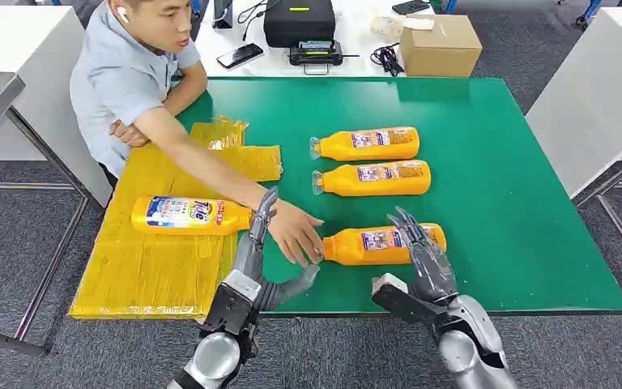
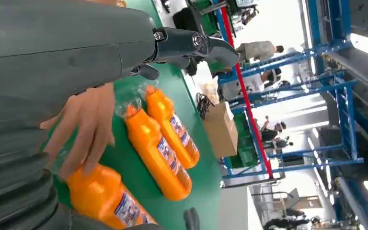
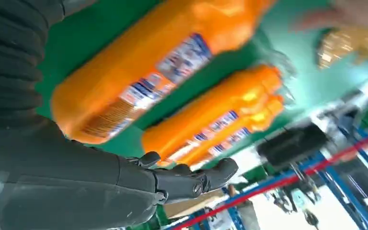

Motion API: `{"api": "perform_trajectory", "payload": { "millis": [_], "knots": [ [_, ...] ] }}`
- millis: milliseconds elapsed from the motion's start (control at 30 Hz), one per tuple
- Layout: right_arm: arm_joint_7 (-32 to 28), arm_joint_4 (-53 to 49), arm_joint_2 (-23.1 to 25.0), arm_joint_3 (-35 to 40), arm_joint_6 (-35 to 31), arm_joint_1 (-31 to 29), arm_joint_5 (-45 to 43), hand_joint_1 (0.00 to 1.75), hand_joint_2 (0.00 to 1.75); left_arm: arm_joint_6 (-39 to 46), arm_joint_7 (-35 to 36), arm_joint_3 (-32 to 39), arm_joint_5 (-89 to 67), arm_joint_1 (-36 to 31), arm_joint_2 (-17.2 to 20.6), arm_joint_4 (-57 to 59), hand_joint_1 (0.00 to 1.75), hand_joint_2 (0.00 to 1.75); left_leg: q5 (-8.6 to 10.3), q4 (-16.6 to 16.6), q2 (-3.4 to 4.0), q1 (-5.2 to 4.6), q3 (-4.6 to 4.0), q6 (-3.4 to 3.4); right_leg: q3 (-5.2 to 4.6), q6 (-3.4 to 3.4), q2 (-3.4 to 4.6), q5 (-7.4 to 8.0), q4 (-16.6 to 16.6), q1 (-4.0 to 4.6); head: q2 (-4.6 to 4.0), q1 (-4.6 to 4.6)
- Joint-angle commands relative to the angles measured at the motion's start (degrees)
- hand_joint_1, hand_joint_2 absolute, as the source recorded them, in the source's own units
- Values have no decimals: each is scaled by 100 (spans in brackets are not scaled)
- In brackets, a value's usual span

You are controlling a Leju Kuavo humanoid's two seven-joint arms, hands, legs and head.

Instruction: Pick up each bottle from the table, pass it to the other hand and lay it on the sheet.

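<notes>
The green worktop [image 1: 494,162] is carrying three orange bottles lying on their sides in a row, caps toward the robot's left. To their left the yellow sheet [image 1: 154,275] is lying spread out, with one bottle [image 1: 190,215] already resting on it. A person [image 1: 129,73] is sitting at the far left corner and reaching an arm across, the person's hand [image 1: 296,233] covering the cap end of the near bottle [image 1: 381,245].

The right robot hand [image 1: 417,243] is hovering over the label end of that near bottle, fingers apart and gripping nothing; whether they are touching the plastic cannot be told. The left robot hand [image 1: 263,251] is hanging between the sheet and the person's hand, fingers likewise spread and empty.

The bottles look full, so probably fairly heavy, with stiff, smooth, glossy plastic that may be slippery. Lying down, they are unlikely to roll. The wide labelled body seems the best place to wrap the fingers, leaving the neck end free for the other hand to take at the pass.

The middle bottle [image 1: 372,178] and far bottle [image 1: 366,143] are waiting just beyond.
</notes>
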Motion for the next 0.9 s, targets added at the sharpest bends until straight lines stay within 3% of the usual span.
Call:
{"api": "perform_trajectory", "payload": {
  "millis": [33, 233, 667, 767, 900],
  "knots": [
    [226, 193, -443, 335, 185, -120, 129, 0, 175, -29, 67, -23, -51, -44, 186, 39, 0, 175, -13, -2, 16, 11, 30, -16, 27, -19, 12, -8, -5, 12, 0, 0],
    [540, 543, -798, 399, -7, -279, 658, 0, 175, -173, 193, -46, -164, -49, 152, 40, 0, 175, -9, -1, 7, 8, 22, -10, 23, -13, 4, -5, -7, 9, 0, 0],
    [662, 716, -810, 388, -83, -413, 805, 0, 175, -207, 183, -90, -138, -58, 164, 48, 0, 175, -7, -4, 11, 7, 17, -10, 16, -13, 8, -2, -6, 8, 0, 0],
    [674, 1149, -783, 488, -445, -775, 1282, 0, 175, -236, 165, -210, -97, -117, 173, 94, 0, 175, -12, 0, 23, 9, 25, -13, 23, -16, 18, -3, -6, 10, 0, 0],
    [701, 1667, -733, 788, -423, -1311, 1461, 0, 175, -238, 123, -321, 23, -245, 137, 233, 0, 175, -13, 3, 36, 12, 24, -14, 20, -17, 31, 2, -5, 13, 0, 0]
  ]
}}
